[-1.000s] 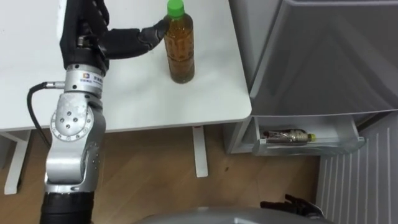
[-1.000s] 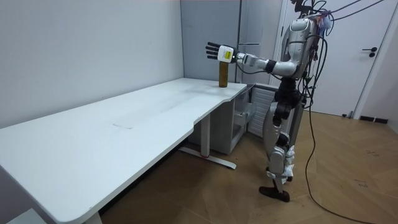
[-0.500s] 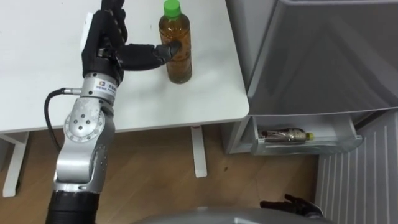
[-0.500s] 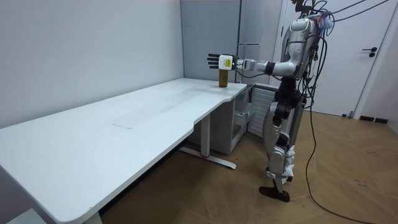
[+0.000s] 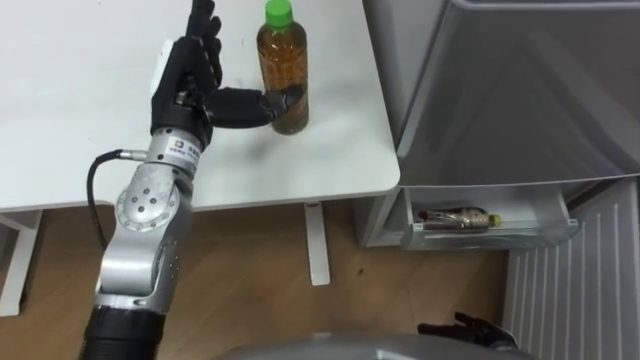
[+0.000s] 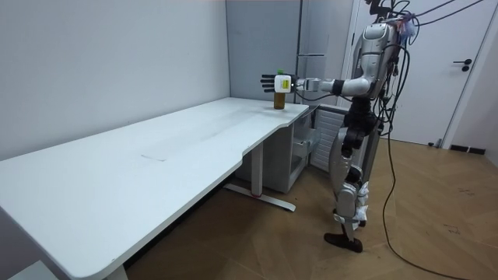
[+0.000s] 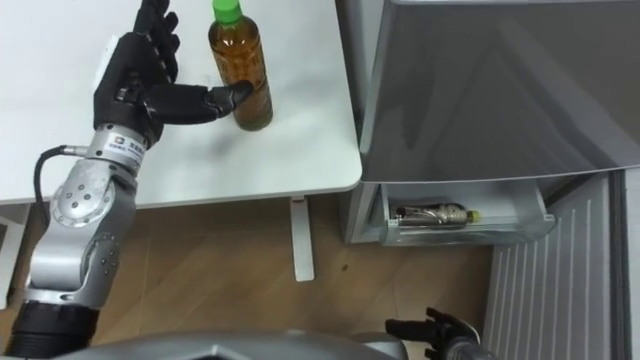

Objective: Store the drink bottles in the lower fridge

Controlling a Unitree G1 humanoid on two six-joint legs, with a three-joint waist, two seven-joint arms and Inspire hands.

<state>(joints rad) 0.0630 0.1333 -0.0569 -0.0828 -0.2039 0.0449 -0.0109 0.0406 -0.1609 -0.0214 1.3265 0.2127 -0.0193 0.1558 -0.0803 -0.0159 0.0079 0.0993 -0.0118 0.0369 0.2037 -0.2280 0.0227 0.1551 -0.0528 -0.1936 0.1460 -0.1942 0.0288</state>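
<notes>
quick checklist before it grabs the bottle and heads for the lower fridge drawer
1. Bottle upright on the table: ok, though it stands near the table's right edge.
2. Left hand closed round the bottle: not ok. The fingers are straight, and only the thumb touches the bottle's lower part.
3. Lower drawer open: ok.
4. Room in the drawer: cannot tell. One lying bottle is in it.
5. Right hand free to help: ok. It sits low at the view's bottom edge.
</notes>
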